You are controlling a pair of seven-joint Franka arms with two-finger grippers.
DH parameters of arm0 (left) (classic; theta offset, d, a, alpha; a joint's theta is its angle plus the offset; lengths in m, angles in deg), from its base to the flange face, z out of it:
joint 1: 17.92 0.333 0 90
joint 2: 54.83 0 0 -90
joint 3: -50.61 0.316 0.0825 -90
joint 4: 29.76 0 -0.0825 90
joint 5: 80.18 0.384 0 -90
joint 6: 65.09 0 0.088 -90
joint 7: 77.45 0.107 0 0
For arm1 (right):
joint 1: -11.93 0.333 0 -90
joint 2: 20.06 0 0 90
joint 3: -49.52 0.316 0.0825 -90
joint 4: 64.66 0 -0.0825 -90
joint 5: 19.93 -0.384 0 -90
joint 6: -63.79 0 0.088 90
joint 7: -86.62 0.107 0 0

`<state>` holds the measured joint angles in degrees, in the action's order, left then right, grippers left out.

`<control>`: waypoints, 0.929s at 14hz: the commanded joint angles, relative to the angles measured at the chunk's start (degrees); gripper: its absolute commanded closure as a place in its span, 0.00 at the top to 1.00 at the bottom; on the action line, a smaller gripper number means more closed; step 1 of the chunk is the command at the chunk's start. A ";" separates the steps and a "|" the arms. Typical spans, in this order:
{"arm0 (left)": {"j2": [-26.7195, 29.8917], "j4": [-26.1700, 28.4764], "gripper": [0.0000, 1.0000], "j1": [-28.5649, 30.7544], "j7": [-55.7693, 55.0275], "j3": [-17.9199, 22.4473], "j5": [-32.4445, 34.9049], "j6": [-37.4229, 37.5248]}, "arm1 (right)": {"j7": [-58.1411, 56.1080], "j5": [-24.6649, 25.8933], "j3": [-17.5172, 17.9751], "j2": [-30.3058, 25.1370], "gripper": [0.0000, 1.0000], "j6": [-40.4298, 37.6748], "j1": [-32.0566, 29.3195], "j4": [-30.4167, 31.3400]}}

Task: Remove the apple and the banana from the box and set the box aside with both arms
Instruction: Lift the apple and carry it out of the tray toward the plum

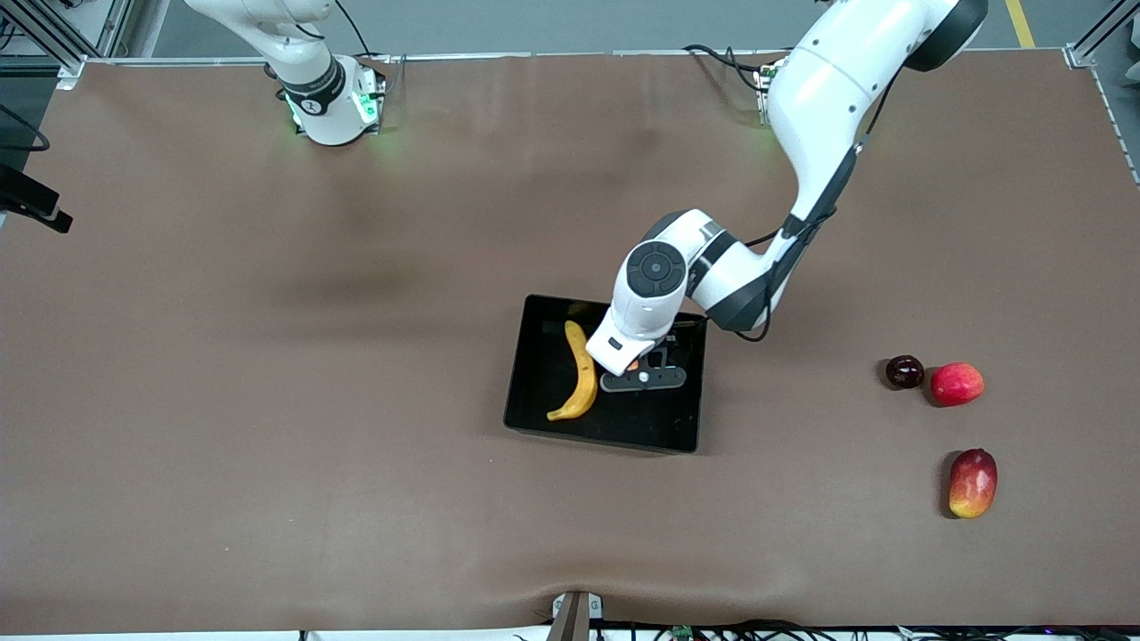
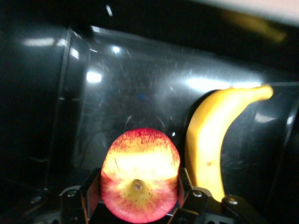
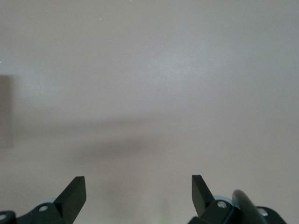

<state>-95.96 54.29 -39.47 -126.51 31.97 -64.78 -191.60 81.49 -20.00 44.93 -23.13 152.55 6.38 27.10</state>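
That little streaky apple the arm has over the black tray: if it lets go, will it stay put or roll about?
The apple is round and smooth, so it would probably roll a bit. The black tray has upright walls, which should stop it, and the banana lying in the tray may block it too. It looks firm: the left end effector pinches it without denting it.
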 commanded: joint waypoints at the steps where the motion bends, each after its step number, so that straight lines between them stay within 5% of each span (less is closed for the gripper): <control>1: 6.57 -0.65 0.00 2.12 -0.59 0.01 1.21 6.43 | 0.03 -0.10 0.63 0.35 1.00 -0.43 -1.21 -0.70; 8: 15.73 0.14 0.00 14.06 14.58 -0.61 -1.43 19.53 | -0.24 -0.10 0.63 0.96 1.00 -0.16 -1.12 -1.14; 13: 17.40 5.23 0.00 23.38 26.91 -0.61 -1.16 20.69 | -0.24 -0.10 0.63 0.96 1.00 -0.25 -1.12 -1.14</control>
<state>-80.89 55.56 -19.47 -102.85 31.99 -65.23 -171.05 81.49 -20.01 44.88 -22.69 152.73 6.33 27.08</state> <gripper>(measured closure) 0.322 0.000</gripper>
